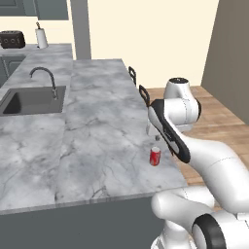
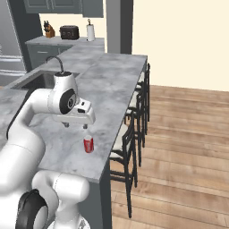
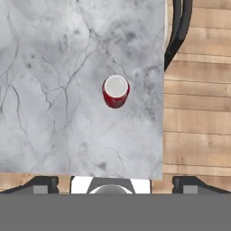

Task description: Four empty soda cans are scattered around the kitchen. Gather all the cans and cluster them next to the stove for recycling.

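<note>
One red soda can (image 1: 155, 156) (image 2: 88, 144) (image 3: 116, 91) stands upright on the grey marble counter (image 1: 97, 136), close to its right-hand edge. My gripper (image 2: 76, 126) (image 1: 156, 138) (image 3: 115, 186) hangs higher than the can and short of it, pointing straight down. Its jaws stand wide open with nothing between them, and the can's silver top lies well ahead of the two fingertips (image 3: 41, 185) in the hand view. The stove is out of view.
A sink (image 1: 31, 102) with a curved faucet (image 1: 44, 78) is set into the counter to the left. A toaster (image 1: 12, 39), a paper towel roll (image 1: 42, 38) and a knife block (image 2: 48, 30) stand at the back. Dark stools (image 2: 134, 129) line the counter's edge over wooden floor (image 2: 188, 147).
</note>
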